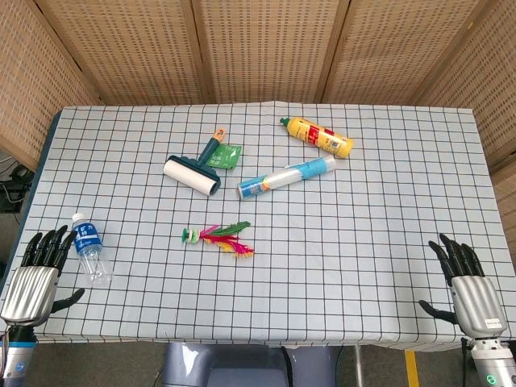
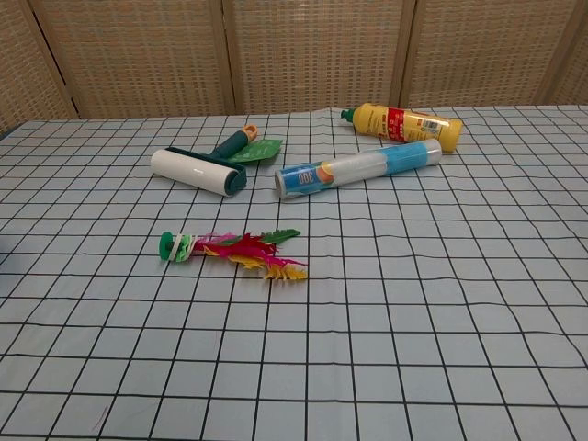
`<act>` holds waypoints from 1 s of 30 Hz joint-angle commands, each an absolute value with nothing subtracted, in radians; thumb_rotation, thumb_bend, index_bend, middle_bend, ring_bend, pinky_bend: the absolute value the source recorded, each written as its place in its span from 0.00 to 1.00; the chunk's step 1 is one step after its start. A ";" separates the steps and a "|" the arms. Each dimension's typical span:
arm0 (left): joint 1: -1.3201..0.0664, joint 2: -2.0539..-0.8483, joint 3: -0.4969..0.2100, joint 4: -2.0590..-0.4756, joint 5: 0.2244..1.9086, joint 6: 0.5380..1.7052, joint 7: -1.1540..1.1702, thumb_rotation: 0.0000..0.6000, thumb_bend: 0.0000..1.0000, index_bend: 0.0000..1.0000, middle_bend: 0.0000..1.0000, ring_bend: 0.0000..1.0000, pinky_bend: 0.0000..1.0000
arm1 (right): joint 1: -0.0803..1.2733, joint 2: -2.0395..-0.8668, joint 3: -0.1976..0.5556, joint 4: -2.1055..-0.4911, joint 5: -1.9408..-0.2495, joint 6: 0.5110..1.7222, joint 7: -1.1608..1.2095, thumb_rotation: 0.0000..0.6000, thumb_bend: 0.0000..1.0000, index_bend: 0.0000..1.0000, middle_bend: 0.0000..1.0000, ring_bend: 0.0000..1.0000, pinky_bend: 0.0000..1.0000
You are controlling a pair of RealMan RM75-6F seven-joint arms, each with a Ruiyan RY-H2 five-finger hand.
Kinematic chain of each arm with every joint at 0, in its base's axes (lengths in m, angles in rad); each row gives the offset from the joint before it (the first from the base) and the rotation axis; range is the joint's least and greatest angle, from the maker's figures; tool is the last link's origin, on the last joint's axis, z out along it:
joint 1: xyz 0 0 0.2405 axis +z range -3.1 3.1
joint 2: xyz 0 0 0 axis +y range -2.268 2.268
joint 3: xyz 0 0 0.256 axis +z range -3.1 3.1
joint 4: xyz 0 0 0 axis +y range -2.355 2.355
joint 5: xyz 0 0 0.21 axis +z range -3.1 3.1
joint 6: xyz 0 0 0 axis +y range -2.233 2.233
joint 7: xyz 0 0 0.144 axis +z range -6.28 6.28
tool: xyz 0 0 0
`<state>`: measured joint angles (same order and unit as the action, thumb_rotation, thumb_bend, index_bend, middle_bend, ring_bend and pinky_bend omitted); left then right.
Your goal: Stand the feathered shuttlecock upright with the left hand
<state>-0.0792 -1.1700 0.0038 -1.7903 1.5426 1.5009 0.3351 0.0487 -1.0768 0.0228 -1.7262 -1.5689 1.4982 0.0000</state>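
Both views: even, bright, diffuse overhead illumination. Objects on the desk with the white black-gridded cloth (image 1: 363, 266) cast only faint, short shadows. A soft highlight shows on the white cylindrical lint roller (image 2: 193, 171). Focus is sharp throughout; grid lines bow slightly toward the desk's edges in the head view. No motion blur.
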 commanded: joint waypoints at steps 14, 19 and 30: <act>-0.083 -1.171 0.003 -1.787 1.545 1.490 0.328 1.00 0.15 0.02 0.00 0.00 0.00 | 0.050 -1.076 0.023 -1.728 -1.562 1.492 0.001 1.00 0.08 0.04 0.00 0.00 0.05; -0.086 -1.171 0.003 -1.787 1.544 1.484 0.332 1.00 0.16 0.02 0.00 0.00 0.00 | 0.050 -1.076 0.024 -1.726 -1.559 1.491 0.000 1.00 0.08 0.04 0.00 0.00 0.05; -0.126 -1.179 -0.015 -1.797 1.561 1.444 0.360 1.00 0.17 0.06 0.00 0.00 0.00 | 0.046 -1.069 0.027 -1.726 -1.552 1.494 0.015 1.00 0.08 0.04 0.00 0.00 0.05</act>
<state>-0.1067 -1.1759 -0.0021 -1.7934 1.5592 1.4615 0.3493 0.0462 -1.0698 0.0261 -1.7260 -1.5532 1.4952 0.0141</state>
